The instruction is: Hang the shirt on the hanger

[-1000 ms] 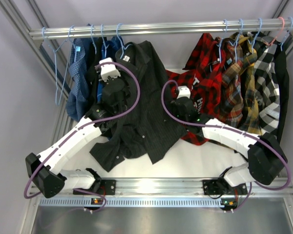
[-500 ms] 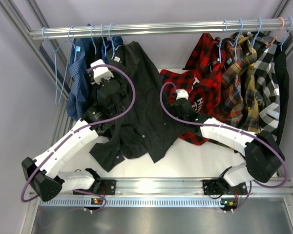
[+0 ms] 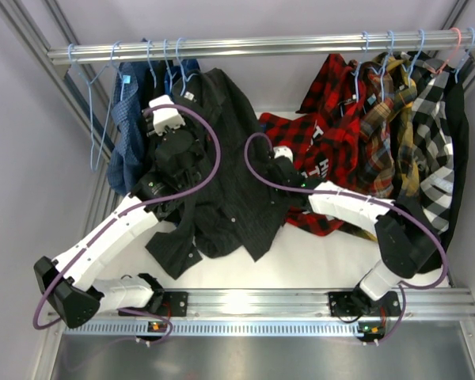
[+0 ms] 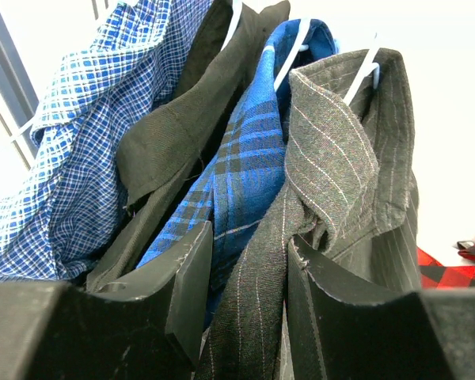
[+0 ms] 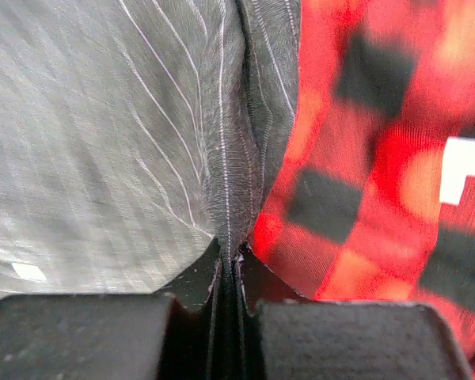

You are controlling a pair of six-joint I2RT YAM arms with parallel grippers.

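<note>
The dark pinstriped shirt hangs by its collar from the light-blue hanger, whose hook is on the rail. Its lower part lies crumpled on the white table. My left gripper is just below the collar, its jaws partly apart and shut on a band of the shirt's front edge. At the shirt's right edge my right gripper is shut tight on a thin fold of pinstriped cloth, right beside the red plaid shirt.
Blue checked shirts hang close on the left of the dark shirt. An empty wire hanger hangs at the rail's left end. The red plaid shirt and several other plaid shirts crowd the right side.
The right gripper moved left to the shirt's right edge and shut on a fold of it. The left gripper, holding the shirt, shifted left with the collar and hanger, then stayed still.
</note>
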